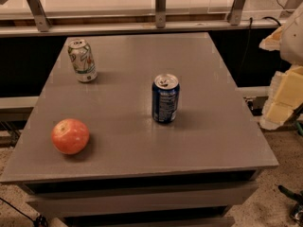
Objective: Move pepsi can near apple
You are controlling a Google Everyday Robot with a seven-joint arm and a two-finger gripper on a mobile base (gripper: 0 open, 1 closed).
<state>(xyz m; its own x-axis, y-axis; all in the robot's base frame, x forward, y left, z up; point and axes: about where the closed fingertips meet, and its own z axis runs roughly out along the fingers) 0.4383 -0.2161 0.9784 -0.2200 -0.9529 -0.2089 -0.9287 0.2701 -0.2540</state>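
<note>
Claw point(280, 100) is hanging off the R side of the grey table point(199, 60), at approx 3 o'clock from the tabletop ctr. Its pale yellow, blocky parts are showing and the frame edge is cutting part of it off. Can't tell whether it's apart or together. It isn't touching anything on the table and is sitting well apart from every obj there. Pepsi can point(165, 99) is standing upright just R of ctr, w/ its silver top facing up and white print facing the camera. Apple point(70, 136) is resting near the front L corner, at approx 8 o'clock from the pepsi can and well apart from it, w/ bare tabletop lying btwn them. White and green can point(82, 60) is standing upright toward the back L, at approx 10 o'clock from the pepsi can and 12 o'clock from the apple, apart from both. Each obj is casting a short shadow to its R.
</note>
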